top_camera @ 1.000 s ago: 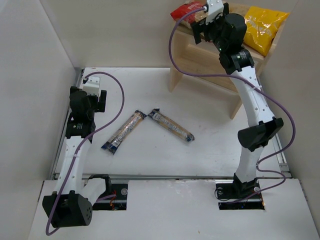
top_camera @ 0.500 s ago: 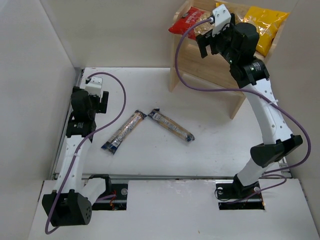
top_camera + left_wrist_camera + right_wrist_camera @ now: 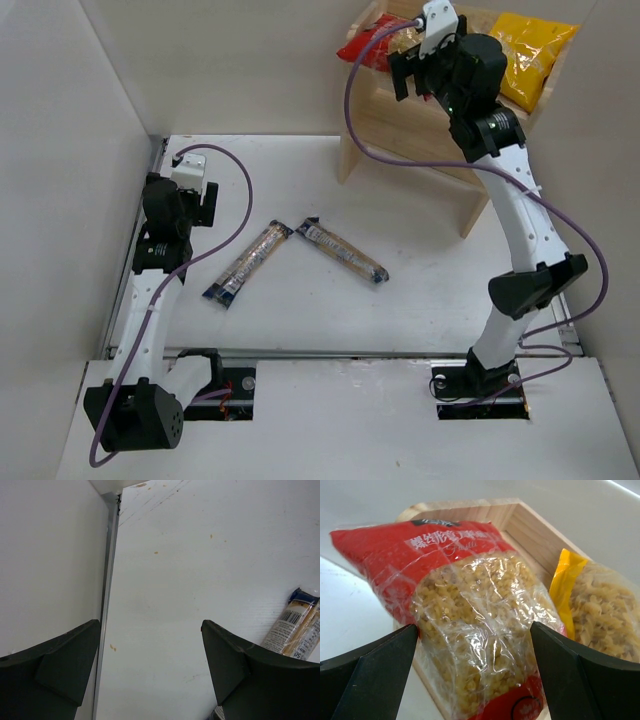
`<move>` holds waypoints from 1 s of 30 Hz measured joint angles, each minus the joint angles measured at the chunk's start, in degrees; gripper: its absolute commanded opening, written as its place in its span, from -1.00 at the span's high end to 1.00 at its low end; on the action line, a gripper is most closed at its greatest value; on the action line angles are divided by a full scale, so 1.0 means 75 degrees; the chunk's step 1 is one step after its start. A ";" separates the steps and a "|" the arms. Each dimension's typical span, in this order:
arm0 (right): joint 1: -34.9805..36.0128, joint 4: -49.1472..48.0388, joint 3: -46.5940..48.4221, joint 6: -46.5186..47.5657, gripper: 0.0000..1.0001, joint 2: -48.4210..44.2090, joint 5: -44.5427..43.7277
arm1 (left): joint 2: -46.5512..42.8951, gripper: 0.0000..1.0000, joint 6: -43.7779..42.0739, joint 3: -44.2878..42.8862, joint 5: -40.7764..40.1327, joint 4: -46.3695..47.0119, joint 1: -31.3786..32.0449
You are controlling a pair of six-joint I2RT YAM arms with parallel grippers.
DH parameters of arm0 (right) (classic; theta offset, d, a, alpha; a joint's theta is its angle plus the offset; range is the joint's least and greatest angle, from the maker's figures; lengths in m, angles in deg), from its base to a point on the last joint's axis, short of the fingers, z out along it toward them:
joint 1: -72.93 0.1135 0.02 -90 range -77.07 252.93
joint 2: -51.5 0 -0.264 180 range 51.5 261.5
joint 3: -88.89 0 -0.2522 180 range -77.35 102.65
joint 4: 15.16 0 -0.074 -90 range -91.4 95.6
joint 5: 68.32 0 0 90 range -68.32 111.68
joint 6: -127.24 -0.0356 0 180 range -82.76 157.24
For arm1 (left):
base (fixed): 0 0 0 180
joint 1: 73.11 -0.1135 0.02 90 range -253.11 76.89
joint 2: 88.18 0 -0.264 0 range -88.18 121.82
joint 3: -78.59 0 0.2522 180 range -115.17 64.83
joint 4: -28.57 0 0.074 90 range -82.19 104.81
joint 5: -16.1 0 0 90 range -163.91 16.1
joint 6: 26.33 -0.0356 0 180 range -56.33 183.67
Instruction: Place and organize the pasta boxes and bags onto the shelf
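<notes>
The red bag (image 3: 368, 48) lies flat on the top tier of the shelf (image 3: 400, 122), at its left end. We see one red corner poking past the shelf's left edge. In the right wrist view its long axis runs away from us, with the printed red end far and the clear window of pasta near. The yellow bag (image 3: 532, 58) lies flat at the right end of the same tier. In the wrist view the yellow bag (image 3: 600, 615) sits so close beside the red one that we cannot tell whether they touch.

The right claw (image 3: 415, 72) hangs over the shelf top, facing the red bag. Its fingers are spread wide, one showing at each side of the bag. We see it pinching nothing, though we cannot tell whether a finger brushes the plastic.

Two spaghetti packs lie flat on the counter (image 3: 300, 180), well apart from the shelf. The left pack (image 3: 247, 262) has its long axis running from near left to far right. The right pack (image 3: 342, 251) runs from far left to near right. Their far ends almost meet, so together they make a V that opens toward the arm bases.

The left claw (image 3: 192, 202) hovers near the counter's left edge, beside the wall (image 3: 50, 555). Its fingers are spread over bare counter and hold nothing. One barcoded pack end shows at the right of its view.
</notes>
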 measured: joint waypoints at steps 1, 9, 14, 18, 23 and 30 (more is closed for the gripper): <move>-0.0006 -0.0017 0.0207 -0.0023 -1.00 0.0166 -0.0096 | 0.0000 -0.62 -0.0003 0.0000 0.0000 -0.0003 0.0000; -0.0332 -0.0659 0.0717 -0.0338 -1.00 0.0906 -0.0449 | -0.0003 -0.62 -0.0041 -0.0003 0.0023 -0.0012 -0.0070; -0.0344 -0.0851 0.0883 -0.0391 -1.00 0.1113 -0.0641 | -0.0003 -0.62 -0.0058 -0.0012 0.0023 -0.0023 -0.0079; -0.0338 -0.1008 0.0606 -0.0358 -1.00 0.0970 -0.0662 | -0.0003 -0.62 -0.0064 -0.0119 0.0026 -0.0041 -0.0079; -0.0280 -0.1370 -0.0542 -0.0291 -1.00 0.0195 -0.0702 | -0.0003 -0.62 -0.0061 -0.0172 0.0026 -0.0055 -0.0082; -0.0184 -0.1230 -0.1294 -0.0175 -1.00 -0.0842 -0.0860 | 0.0000 -1.00 -0.0085 -0.0178 0.0067 -0.0134 -0.0073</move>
